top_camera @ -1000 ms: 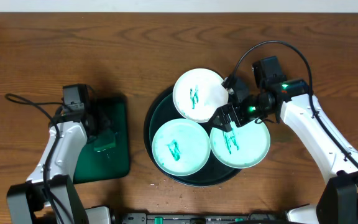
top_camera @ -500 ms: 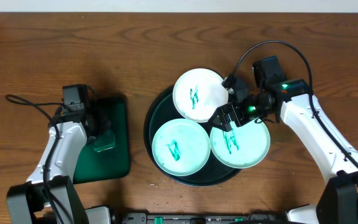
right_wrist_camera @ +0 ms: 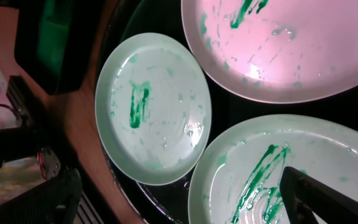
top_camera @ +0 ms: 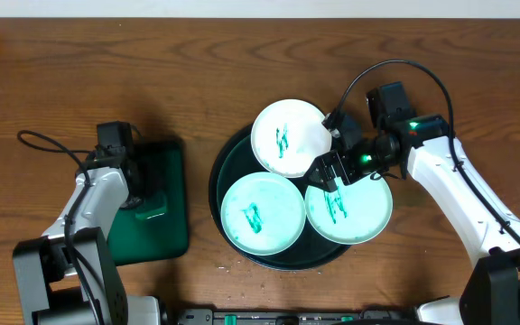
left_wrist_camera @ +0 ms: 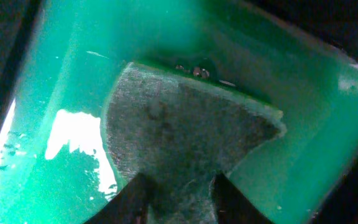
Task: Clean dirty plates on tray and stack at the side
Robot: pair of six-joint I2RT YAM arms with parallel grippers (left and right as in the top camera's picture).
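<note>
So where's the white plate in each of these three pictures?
Overhead: white plate at the far side of the round tray, top centre.
Left wrist: not in it; only a sponge over a green basin.
Right wrist: top right, cut by the frame.
Shared landmark: the pale green plate beside it, left-centre in right wrist.

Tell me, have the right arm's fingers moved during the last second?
No. The right fingers are at the same spot, between the white plate and the right green plate.
</note>
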